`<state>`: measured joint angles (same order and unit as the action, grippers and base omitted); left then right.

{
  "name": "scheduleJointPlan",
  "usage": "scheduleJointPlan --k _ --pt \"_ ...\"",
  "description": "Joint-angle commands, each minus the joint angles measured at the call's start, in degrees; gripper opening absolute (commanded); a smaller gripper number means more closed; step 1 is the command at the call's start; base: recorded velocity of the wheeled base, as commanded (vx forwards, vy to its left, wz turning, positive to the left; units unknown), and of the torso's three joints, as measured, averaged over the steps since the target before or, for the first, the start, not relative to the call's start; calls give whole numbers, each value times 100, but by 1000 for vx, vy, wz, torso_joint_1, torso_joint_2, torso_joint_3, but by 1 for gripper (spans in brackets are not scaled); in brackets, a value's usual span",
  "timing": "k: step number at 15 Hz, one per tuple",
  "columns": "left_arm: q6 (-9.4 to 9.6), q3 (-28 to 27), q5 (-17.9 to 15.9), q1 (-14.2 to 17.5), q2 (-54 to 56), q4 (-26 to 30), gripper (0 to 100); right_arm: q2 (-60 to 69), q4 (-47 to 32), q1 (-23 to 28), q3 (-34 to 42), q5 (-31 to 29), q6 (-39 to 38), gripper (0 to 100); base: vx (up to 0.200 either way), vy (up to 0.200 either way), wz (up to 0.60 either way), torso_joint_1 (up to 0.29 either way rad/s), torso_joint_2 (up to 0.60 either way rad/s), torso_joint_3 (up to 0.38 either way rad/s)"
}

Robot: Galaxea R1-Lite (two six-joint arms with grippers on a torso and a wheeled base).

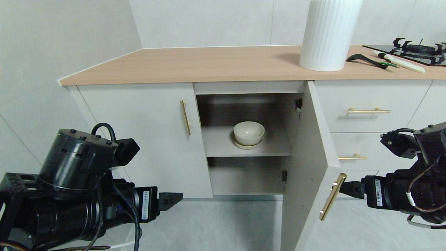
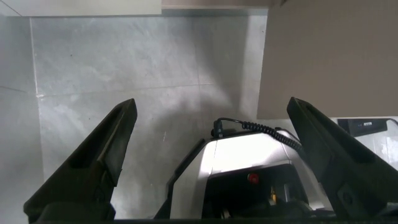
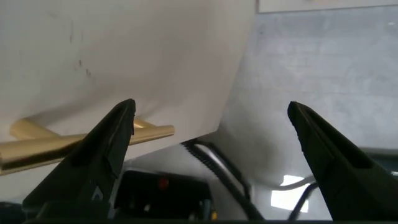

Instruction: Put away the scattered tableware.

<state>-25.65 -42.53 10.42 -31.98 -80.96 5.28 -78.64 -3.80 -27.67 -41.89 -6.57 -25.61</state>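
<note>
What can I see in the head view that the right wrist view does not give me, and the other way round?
Head view: a bowl on a plate on the cabinet's upper shelf, a white ribbed vase on the counter, and the left gripper. Right wrist view: the fingers of the right gripper spread open, one beside the gold handle. Both: the open cabinet door, that handle, the right gripper.

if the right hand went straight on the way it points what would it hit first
Most likely the gold handle on the open cabinet door: the right hand, open, points at it from close by. Depth is unclear, so it could meet the door face just beside it.
</note>
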Motion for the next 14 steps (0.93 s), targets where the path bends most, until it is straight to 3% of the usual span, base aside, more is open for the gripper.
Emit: scheduleJointPlan --k 1,5,8,10,11,14 --pt "-2 -1 4 -2 10 -1 100 -283 99 -212 5 7 -163 100 0 0 0 0 0 0" --pt "-19 -18 12 -2 107 -1 100 -652 644 -318 93 95 -207 100 0 0 0 0 0 0" --pt "-10 -27 12 -2 203 -1 100 -1022 1215 -326 -83 701 109 100 0 0 0 0 0 0" --pt "-10 -27 12 -2 203 -1 100 -1074 1233 -326 -127 727 215 100 0 0 0 0 0 0" --pt "-10 -27 12 -2 212 -1 100 -1610 1242 -326 -689 798 970 100 0 0 0 0 0 0" --pt "7 -18 65 -2 230 8 100 -2138 1286 -441 -1155 850 1050 100 0 0 0 0 0 0"
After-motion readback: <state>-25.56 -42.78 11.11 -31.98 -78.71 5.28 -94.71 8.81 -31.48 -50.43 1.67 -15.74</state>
